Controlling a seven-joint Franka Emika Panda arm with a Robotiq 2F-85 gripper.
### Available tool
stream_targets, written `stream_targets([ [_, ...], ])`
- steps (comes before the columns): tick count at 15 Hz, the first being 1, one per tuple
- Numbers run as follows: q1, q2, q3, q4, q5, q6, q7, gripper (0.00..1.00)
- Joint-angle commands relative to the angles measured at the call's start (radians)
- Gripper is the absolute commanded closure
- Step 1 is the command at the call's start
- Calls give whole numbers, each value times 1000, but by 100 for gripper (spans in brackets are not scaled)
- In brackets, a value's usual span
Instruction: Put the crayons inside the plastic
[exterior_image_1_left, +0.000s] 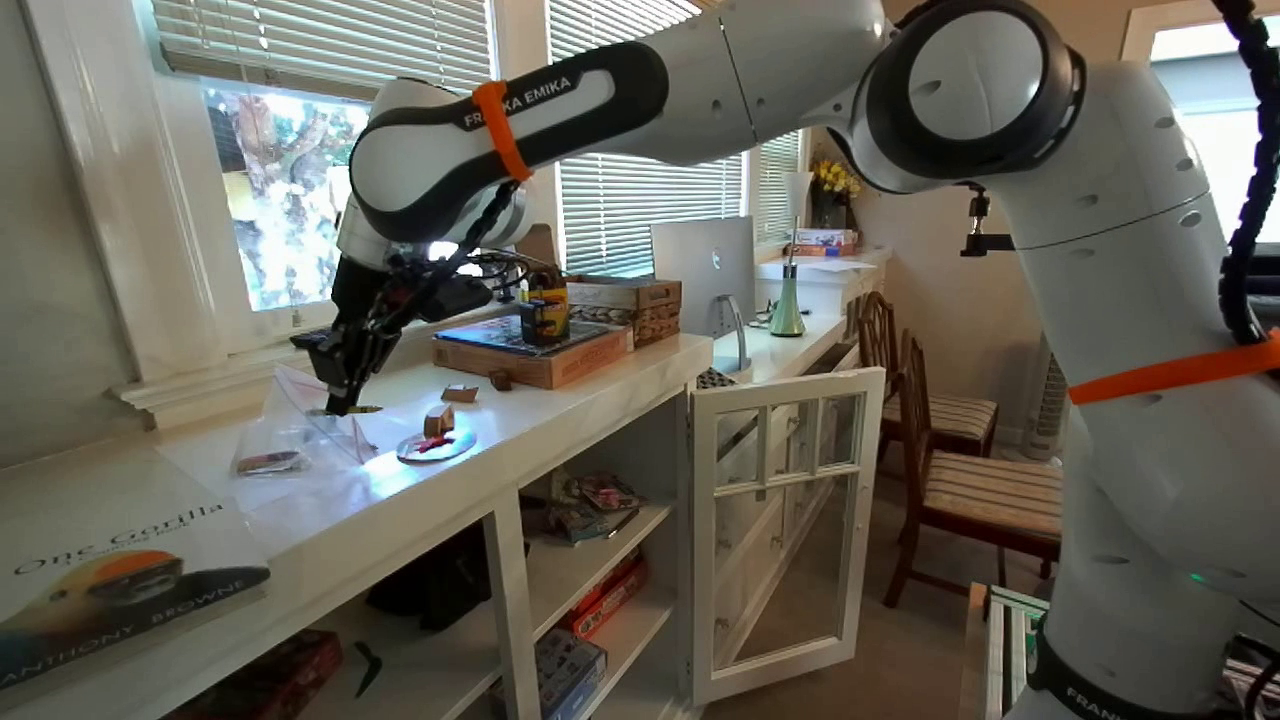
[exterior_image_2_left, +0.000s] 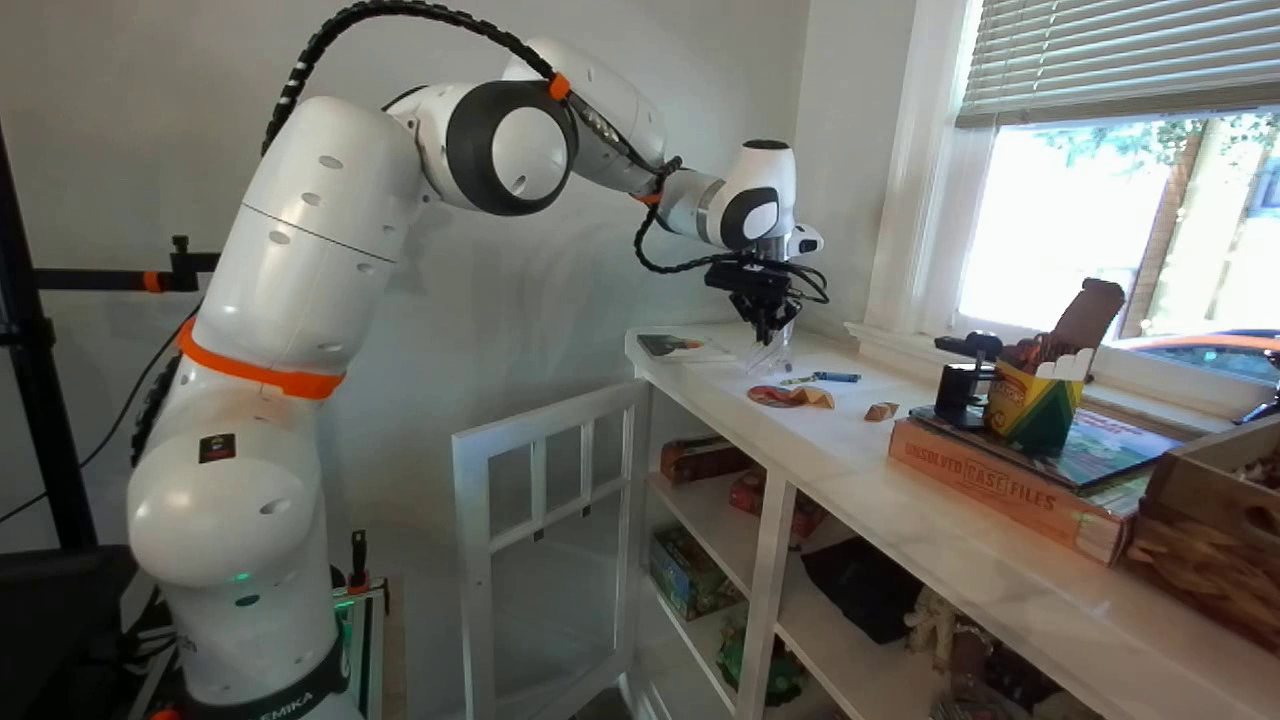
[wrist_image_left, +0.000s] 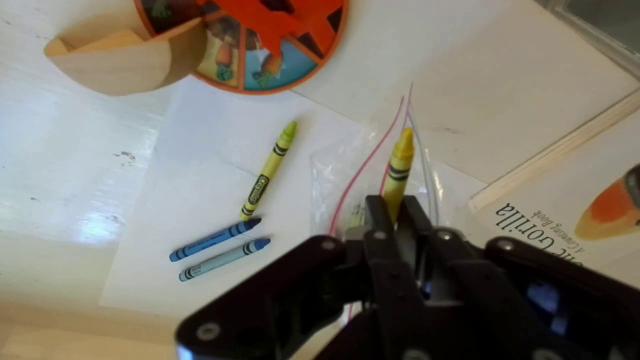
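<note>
Fingers (wrist_image_left: 376, 214) pinch a yellow crayon (wrist_image_left: 398, 174), right at the plastic bag (wrist_image_left: 326, 189), its edges parted; book (wrist_image_left: 545, 235) near one side, open desk (wrist_image_left: 55, 170) past three loose crayons (wrist_image_left: 269, 171)!

Clear plastic is forming the bag (wrist_image_left: 365, 182), crinkled and shining along its folds. The crayons (wrist_image_left: 267, 172) are showing waxy tips and matt paper wrappers, and the white sheet (wrist_image_left: 200, 200) is looking like smooth, matt paper. From where I am standing, the bench (exterior_image_1_left: 560, 405) is gleaming with glossy white paint. The claw (wrist_image_left: 394, 204) is looking matt black, while the robot arm (exterior_image_2_left: 315, 245) is showing smooth, glossy casing. Wood is forming the crate (exterior_image_2_left: 1200, 510), rough lower down.
</note>
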Motion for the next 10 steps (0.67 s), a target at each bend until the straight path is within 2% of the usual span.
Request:
stream_targets([
  [1, 4, 44, 11, 48, 11, 27, 28, 97],
  [10, 13, 71, 20, 63, 13, 88, 80, 97],
])
